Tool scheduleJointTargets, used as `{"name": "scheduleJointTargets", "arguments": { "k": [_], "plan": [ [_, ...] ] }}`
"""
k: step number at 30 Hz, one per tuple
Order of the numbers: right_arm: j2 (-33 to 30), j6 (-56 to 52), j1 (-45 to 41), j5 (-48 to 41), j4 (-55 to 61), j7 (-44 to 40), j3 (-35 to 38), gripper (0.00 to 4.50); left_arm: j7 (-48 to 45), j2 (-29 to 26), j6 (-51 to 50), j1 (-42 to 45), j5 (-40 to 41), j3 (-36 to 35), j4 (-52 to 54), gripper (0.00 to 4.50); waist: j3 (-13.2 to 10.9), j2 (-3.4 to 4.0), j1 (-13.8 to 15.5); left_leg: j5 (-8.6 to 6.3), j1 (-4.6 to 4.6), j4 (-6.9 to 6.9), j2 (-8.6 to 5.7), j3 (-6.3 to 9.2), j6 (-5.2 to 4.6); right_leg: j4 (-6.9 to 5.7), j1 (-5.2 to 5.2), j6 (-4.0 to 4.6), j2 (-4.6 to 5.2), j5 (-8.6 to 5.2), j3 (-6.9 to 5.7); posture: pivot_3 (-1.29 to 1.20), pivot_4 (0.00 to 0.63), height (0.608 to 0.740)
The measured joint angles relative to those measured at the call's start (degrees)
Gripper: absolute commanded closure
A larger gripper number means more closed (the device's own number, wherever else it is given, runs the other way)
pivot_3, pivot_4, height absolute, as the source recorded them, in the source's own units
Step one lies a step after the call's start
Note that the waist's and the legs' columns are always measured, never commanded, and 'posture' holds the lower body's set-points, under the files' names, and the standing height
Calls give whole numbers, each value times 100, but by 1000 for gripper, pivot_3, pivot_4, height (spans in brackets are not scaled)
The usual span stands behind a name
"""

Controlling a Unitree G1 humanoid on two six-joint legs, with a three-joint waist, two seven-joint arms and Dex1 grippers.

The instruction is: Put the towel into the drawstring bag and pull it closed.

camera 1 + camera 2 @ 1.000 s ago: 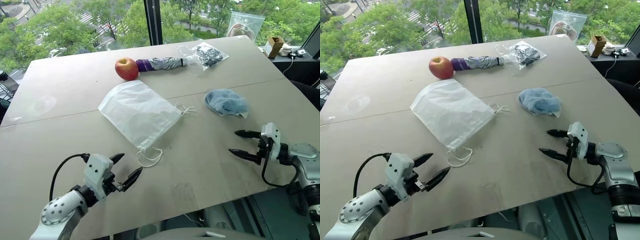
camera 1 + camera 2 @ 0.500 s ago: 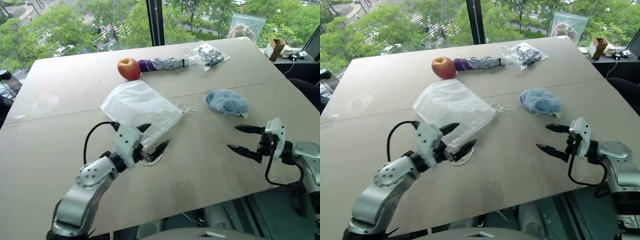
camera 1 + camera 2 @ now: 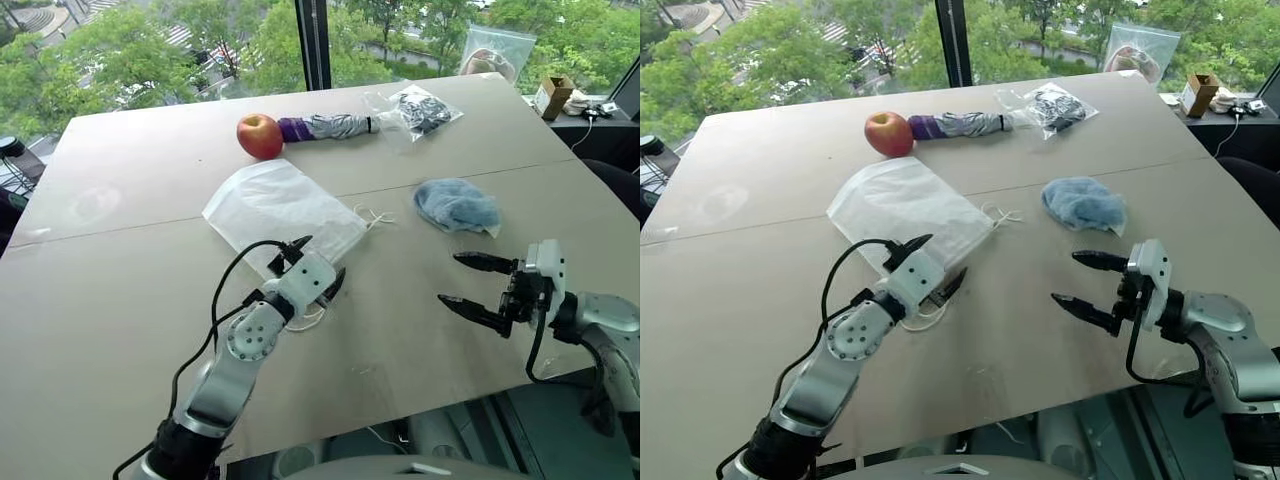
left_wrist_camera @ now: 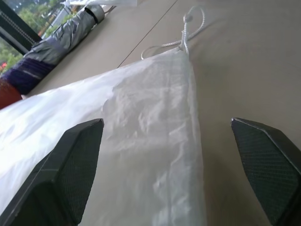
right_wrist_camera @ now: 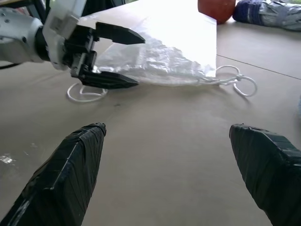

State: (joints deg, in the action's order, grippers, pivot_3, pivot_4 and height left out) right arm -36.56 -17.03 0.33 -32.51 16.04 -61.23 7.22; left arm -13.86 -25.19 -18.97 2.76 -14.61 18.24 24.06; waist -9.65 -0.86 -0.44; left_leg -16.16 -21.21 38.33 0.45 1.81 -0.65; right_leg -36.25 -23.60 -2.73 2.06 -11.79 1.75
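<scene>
While drawstring bag (image 3: 278, 208) lies flat, left gripper (image 3: 318, 266) spread at its near edge

One towel (image 3: 456, 205), one drawstring bag (image 3: 280, 208), one apple (image 3: 259, 136), one umbrella (image 3: 325, 127).

**Upper-floor office or test room by the window**

A broad plain surface (image 3: 120, 200) is standing against floor-to-ceiling glazing with a dark mullion (image 3: 312, 45); treetops (image 3: 120, 60) are showing far below, and a side desk (image 3: 600, 125) is carrying a small cardboard box (image 3: 549, 92) and cables
</scene>
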Motion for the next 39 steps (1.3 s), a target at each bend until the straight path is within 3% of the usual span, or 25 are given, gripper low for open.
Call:
{"name": "scheduleJointTargets", "arguments": {
  "k": [9,25,28,31,32,34,36,39],
  "plan": [
    [-60,-37,235,20,148,118,2,0,556,65,245,-98,-1319,48,0,45,0,0,-14,0,0,0,2,4,0,-2,0,-1,-1,-1,-10,0,150,740],
    [-48,-19,84,56,131,254,7,0,1135,466,610,-405,-1728,-458,-166,45,0,-1,7,0,-1,0,2,8,0,-2,1,0,1,1,-16,0,150,740],
    [-41,-16,82,60,130,293,7,0,1091,544,649,-466,-1649,-478,-280,810,0,-1,6,0,-2,0,2,9,0,-2,1,0,1,1,-16,0,150,740],
    [-24,-9,76,62,118,325,7,0,994,614,652,-469,-1502,-576,-386,2267,0,-1,5,0,-1,0,2,10,0,-4,1,0,1,1,-17,0,150,740],
    [-23,-8,75,62,117,327,7,0,988,614,652,-469,-1496,-595,-406,2499,0,-1,4,0,-1,0,2,9,0,-4,1,0,1,1,-17,0,150,740],
    [-22,-3,74,65,114,339,7,0,981,611,653,-468,-1491,-653,-475,3378,0,-1,4,0,-1,0,2,10,0,-5,0,0,1,0,-17,0,150,740],
    [-15,14,65,74,98,354,7,0,982,608,687,-468,-1500,-664,-529,4447,0,-1,3,0,-1,0,2,9,0,-5,1,0,1,1,-17,0,150,740],
    [-2,27,11,83,72,389,7,0,993,611,709,-445,-1507,-713,-556,4447,0,-1,3,0,-1,0,2,9,0,-5,1,0,1,1,-16,0,150,740]
  ]
}}
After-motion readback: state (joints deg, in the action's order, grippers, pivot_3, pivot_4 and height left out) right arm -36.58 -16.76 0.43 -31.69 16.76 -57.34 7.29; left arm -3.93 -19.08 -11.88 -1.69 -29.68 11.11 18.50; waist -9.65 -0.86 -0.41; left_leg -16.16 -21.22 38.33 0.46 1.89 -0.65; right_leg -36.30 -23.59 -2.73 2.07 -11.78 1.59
